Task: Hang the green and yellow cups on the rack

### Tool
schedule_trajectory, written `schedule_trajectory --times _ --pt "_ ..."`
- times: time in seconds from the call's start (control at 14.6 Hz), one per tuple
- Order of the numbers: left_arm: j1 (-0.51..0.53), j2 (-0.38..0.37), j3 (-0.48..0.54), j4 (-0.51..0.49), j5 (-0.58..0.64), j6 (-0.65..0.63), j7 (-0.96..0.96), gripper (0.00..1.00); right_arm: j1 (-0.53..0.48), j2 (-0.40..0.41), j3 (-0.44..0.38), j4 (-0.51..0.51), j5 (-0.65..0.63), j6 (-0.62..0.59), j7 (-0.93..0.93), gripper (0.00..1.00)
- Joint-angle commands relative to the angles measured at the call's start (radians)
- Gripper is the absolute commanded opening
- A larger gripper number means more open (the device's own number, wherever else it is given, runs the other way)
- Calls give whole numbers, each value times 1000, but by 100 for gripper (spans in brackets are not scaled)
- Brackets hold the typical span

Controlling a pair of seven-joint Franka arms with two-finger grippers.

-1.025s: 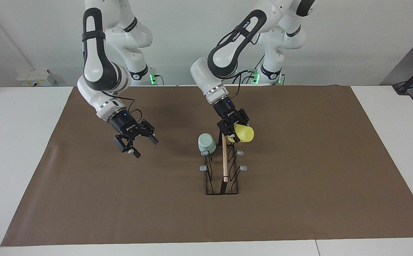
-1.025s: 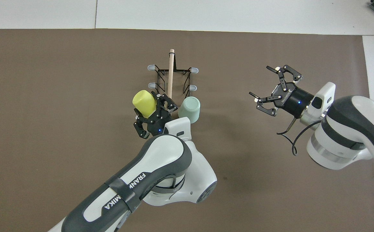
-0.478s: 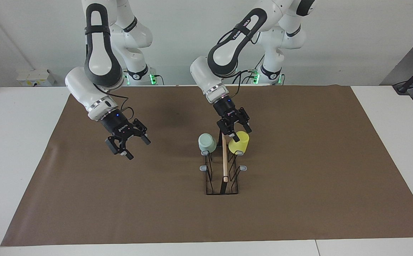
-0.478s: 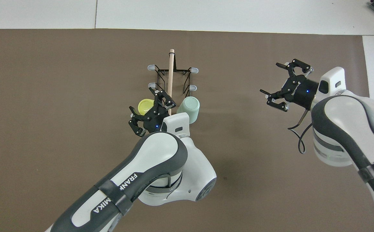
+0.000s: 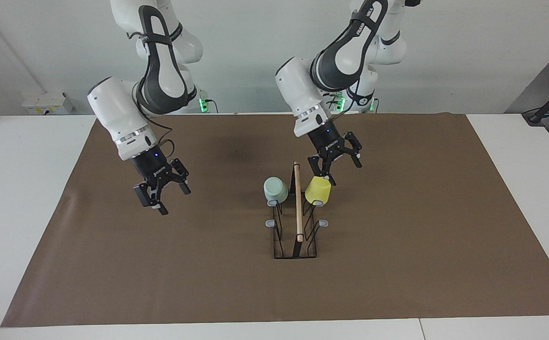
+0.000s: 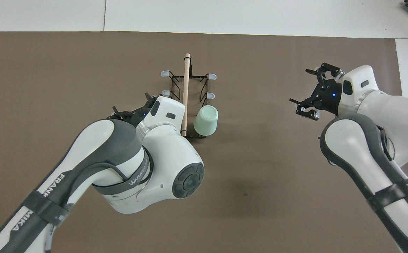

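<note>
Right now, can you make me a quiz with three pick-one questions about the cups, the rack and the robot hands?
1. Where is the yellow cup?
A. on a rack prong
B. on the mat
C. in a gripper

2. How many rack prongs are free?
A. six
B. four
C. one

3. How is the left gripper?
A. shut on the green cup
B. open, just above the yellow cup
C. shut on the dowel

Answers:
1 A: it sits upside down on a prong.
2 B: each cup covers one of six.
3 B: its fingers are spread and hold nothing.
</note>
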State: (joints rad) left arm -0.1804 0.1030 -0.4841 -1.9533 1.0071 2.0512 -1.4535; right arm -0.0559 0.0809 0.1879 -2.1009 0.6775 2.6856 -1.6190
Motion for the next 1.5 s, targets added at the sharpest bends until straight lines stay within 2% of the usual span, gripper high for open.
schedule_trajectory --times 0.0,0.21,0.41,0.62,0.68,0.75,1.03,1.23,1.44 --pt "3 -55 62 -19 -126 70 270 100 -15 -47 -1 -7 -181 -74 149 100" --pt "4 -103 130 -27 -282 78 639 100 -22 -53 -1 21 -388 -151 322 100" --pt "1 -182 250 -27 -584 75 1035 100 19 -55 -54 93 -615 -283 479 100" --pt "-2 -229 376 -21 -799 41 1276 100 66 -61 -96 169 -745 -436 643 100" --pt "-2 -230 407 -6 -844 -4 1329 100 109 -67 -140 192 -783 -491 721 100" --pt "-1 -230 433 31 -872 -55 1375 100 138 -69 -181 223 -808 -551 813 100" --pt "12 -201 533 187 -996 -239 1530 100 116 -99 -189 291 -817 -742 1106 100" --pt "48 -168 535 289 -1039 -322 1538 100 99 -138 -200 335 -802 -889 1373 100" --pt "59 -109 538 417 -1041 -439 1576 100 87 -133 -217 427 -757 -1059 1485 100"
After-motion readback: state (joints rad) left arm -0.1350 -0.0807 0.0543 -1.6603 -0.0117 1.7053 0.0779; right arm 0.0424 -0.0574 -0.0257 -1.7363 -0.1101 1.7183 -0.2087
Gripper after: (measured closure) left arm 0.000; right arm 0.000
